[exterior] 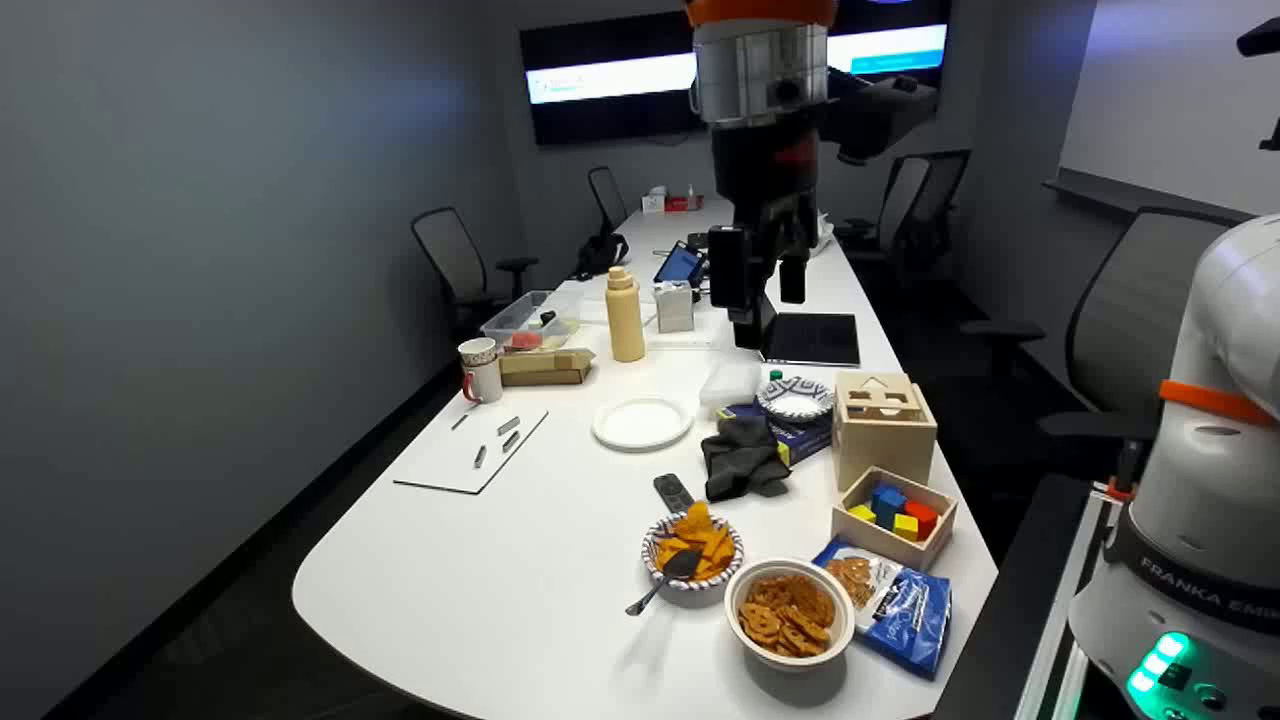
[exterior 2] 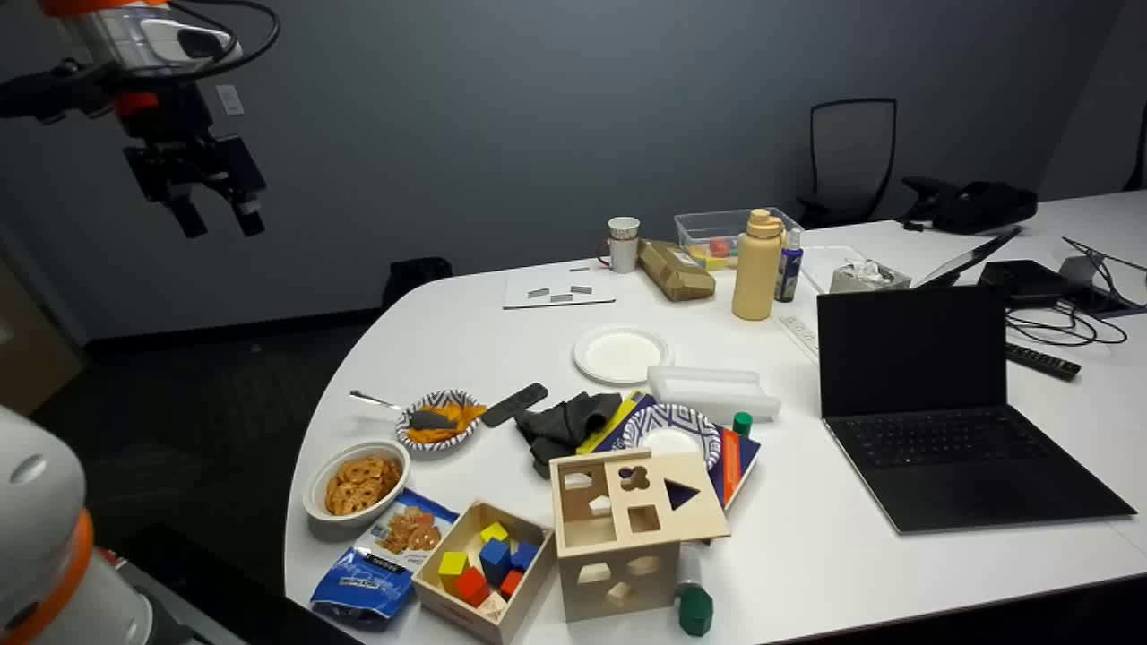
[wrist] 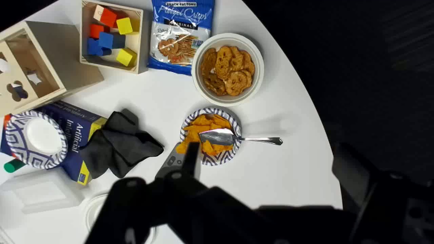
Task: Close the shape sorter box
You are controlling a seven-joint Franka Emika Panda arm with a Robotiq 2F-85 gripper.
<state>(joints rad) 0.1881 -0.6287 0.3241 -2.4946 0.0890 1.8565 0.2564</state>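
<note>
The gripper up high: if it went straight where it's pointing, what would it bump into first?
Probably the pretzel bowl. The gripper points downward, and in both exterior views its line runs toward that bowl. Depth is hard to judge, so it might hit the table beside it instead.

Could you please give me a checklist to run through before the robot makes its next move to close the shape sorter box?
1. Shape sorter box closed: not ok; its lid is slid partway off, leaving part of the top uncovered.
2. Gripper open: ok; its jaws stand apart with nothing between them.
3. Gripper at the lid: not ok; it hangs high and away from the box.
4. Lid's path: ok; nothing is seen sticking up where the top gapes.
5. Lid seated squarely in any groove: cannot tell.
6. Small wooden tray not touching the box: cannot tell; it stands right beside it.
</note>
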